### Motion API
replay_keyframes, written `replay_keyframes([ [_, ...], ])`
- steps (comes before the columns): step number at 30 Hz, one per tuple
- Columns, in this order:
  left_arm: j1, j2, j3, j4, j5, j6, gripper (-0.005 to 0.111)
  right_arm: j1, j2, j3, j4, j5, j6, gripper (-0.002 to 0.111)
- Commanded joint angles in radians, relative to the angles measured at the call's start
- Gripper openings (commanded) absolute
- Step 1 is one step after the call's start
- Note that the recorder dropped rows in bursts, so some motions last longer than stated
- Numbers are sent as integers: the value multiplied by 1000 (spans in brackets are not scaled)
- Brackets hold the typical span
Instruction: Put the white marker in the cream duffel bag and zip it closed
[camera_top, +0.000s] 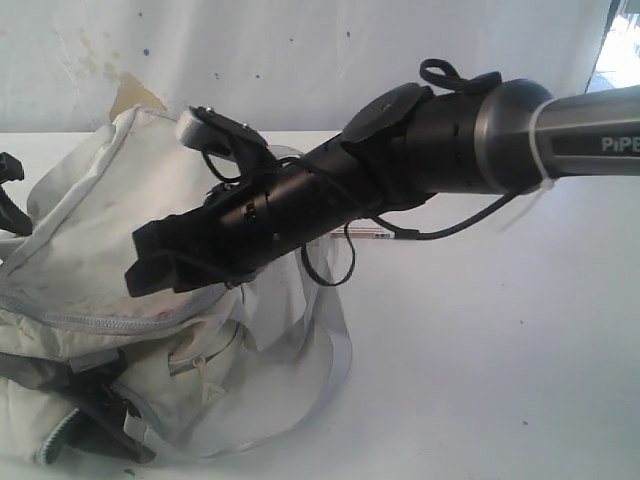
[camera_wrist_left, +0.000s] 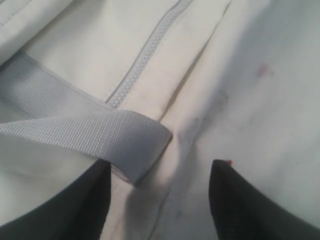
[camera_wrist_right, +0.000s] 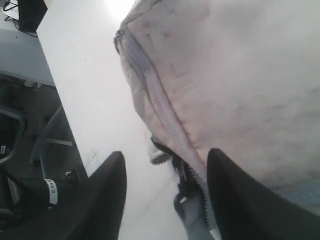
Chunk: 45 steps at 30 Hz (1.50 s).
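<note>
- White-barrelled and slim, the white marker (camera_top: 378, 230) lies on the bench (camera_top: 500, 380), outside the cream duffel bag (camera_top: 90, 240) and just beside its right flank. Most of it shows below the right arm, with red print; only one end is crossed by the arm's cable.
- Its long axis runs across the exterior view, roughly in line with the arm above it.
- The right hand (camera_top: 140, 262) hangs out over the bag's top, so the marker lies back from its fingertips, towards the forearm. Its jaws stand apart with nothing between them, and its wrist view shows mostly the bag's pale side and zipper, with some bare bench and the floor beyond.
- The left hand (camera_wrist_left: 161, 164) is also parted and empty. It sits low over the bag's fabric, with a grey strap (camera_wrist_left: 100, 135) and a zipper line (camera_wrist_left: 145, 55) just ahead. The whole bag lies between it and the marker, well apart.
- The right hand looks the nearer. It would likely need to draw back and come down across the barrel.
- A black cable loop (camera_top: 330, 268) dangles from that arm close to the marker and could brush it.
</note>
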Motion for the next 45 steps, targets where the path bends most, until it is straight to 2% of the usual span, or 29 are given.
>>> replay_keyframes([
  [1, 1, -10, -4, -24, 2, -57, 57, 63, -10, 0, 53, -61, 23, 47],
  [9, 1, -10, -4, -24, -51, -59, 45, 185, -10, 0, 60, -209, 136, 47],
  [13, 1, -10, -4, -18, -47, -52, 43, 236, -10, 0, 76, -264, 162, 47],
  [15, 1, -10, -4, -7, -42, -41, 43, 263, -10, 0, 78, -291, 162, 47],
  [19, 1, -18, -4, 1, -28, -3, 43, 311, -8, 0, 76, -321, 14, 47],
  [25, 3, -66, -28, 89, -19, -59, 44, 366, -8, 0, 81, -361, 10, 47],
  [29, 3, -89, -26, 199, -34, -162, 53, 402, 12, 0, 130, -481, 39, 47],
  [33, 3, -87, -26, 185, -5, -164, 57, 433, 55, -4, 228, -593, 39, 47],
  [39, 3, -87, -26, 183, -17, -162, 57, 435, 158, -122, 269, -494, 37, 47],
  [45, 3, -87, -26, 182, -5, -160, 57, 435, 240, -219, 272, -481, 41, 47],
])
